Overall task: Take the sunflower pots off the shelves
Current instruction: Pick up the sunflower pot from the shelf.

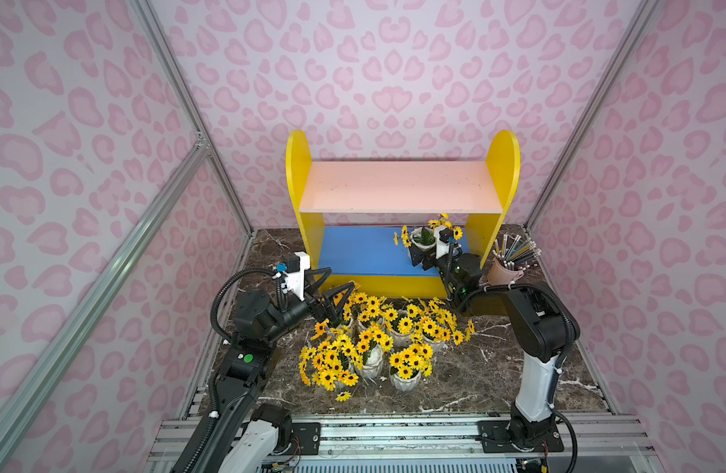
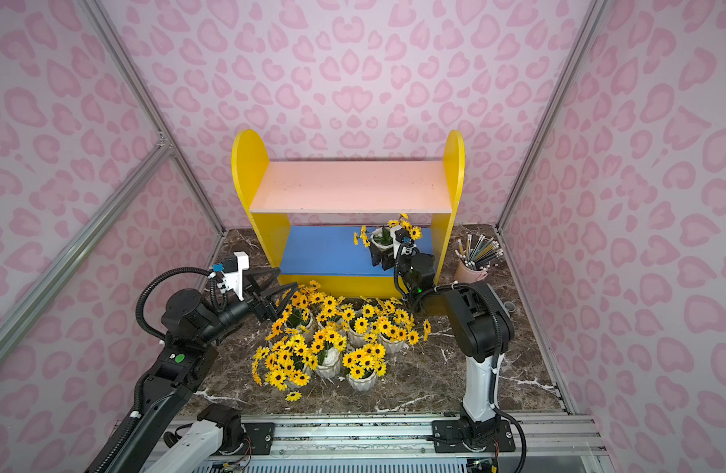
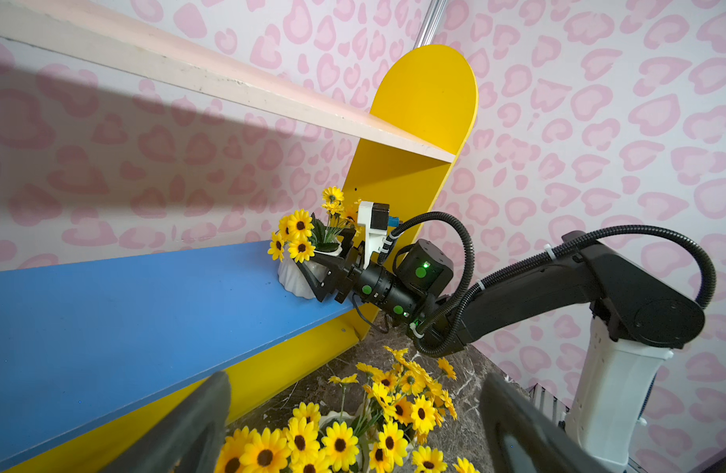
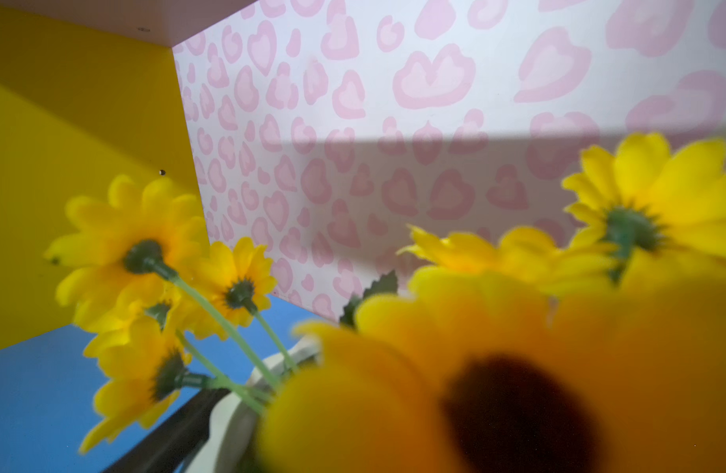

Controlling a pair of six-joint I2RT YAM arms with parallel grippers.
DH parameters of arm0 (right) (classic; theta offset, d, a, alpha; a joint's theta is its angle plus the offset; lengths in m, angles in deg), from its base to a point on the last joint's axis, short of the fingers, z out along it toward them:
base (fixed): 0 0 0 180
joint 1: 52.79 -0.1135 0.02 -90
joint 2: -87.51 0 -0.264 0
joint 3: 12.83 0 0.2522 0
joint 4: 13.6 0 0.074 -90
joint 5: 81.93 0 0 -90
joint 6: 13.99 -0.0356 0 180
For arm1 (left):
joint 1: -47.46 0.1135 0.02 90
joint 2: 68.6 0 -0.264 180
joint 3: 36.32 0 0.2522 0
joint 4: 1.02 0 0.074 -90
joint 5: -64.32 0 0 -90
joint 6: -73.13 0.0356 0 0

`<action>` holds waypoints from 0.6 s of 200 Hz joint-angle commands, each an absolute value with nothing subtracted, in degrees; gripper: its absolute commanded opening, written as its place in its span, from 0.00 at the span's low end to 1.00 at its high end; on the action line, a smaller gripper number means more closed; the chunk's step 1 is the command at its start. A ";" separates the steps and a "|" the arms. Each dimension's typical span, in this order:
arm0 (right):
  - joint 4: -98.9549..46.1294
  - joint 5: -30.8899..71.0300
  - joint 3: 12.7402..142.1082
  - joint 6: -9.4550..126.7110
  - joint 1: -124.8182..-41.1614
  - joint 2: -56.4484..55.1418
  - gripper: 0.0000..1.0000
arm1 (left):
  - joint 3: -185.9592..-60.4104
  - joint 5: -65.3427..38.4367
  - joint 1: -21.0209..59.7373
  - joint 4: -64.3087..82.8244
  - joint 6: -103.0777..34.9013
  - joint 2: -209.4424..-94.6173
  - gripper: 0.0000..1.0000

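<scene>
Several sunflower pots (image 1: pixel 371 364) clustered on the desk (image 1: pixel 496 368); left fingers (image 3: pixel 189 430) spread wide, empty, at the cluster's ten o'clock. Last pot (image 3: pixel 289 278): blue lower board (image 3: pixel 107 319) of the shelves (image 1: pixel 502 164), three o'clock end; right fingers (image 3: pixel 312 282) astride it, contact untellable. Likely light, rigid, top-heavy: grip ribbed body, never floppy stems.

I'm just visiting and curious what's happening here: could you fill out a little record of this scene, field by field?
Upper board: pale pink, in the yellow shelf unit, bare
Lower board: blue, one white ribbed sunflower pot at its right end
Right end effector: jaws either side of that pot; grip unclear
Left end effector: open, above the sunflower pots grouped on the dark marble table
Bystander: pink cup of pencils beside the shelf
</scene>
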State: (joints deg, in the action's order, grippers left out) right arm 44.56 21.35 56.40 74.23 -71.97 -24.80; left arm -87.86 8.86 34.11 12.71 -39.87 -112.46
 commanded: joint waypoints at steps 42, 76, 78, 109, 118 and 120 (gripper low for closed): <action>40.63 23.94 56.88 77.02 -72.00 -23.65 0.50 | -88.47 8.77 34.04 12.65 -39.37 -112.46 0.97; 38.84 24.30 56.35 75.43 -72.18 -20.62 0.00 | -88.65 8.85 34.03 12.90 -39.28 -112.37 0.97; 38.63 24.30 56.38 75.36 -72.20 -20.42 0.00 | -88.66 8.81 34.01 12.87 -39.28 -112.33 0.97; 38.52 20.39 54.38 74.25 -73.48 -16.22 0.00 | -88.71 9.08 34.08 12.90 -39.32 -112.20 0.97; 39.31 19.56 53.47 74.52 -73.99 -15.10 0.00 | -88.63 9.13 34.09 12.94 -39.38 -112.04 0.97; 39.29 19.42 53.31 74.58 -74.08 -14.83 0.00 | -88.65 9.13 34.07 12.90 -39.46 -112.02 0.97</action>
State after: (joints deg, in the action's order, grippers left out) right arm 35.40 22.03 54.65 74.76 -73.15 -17.76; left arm -88.17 8.82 34.11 13.45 -39.68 -112.35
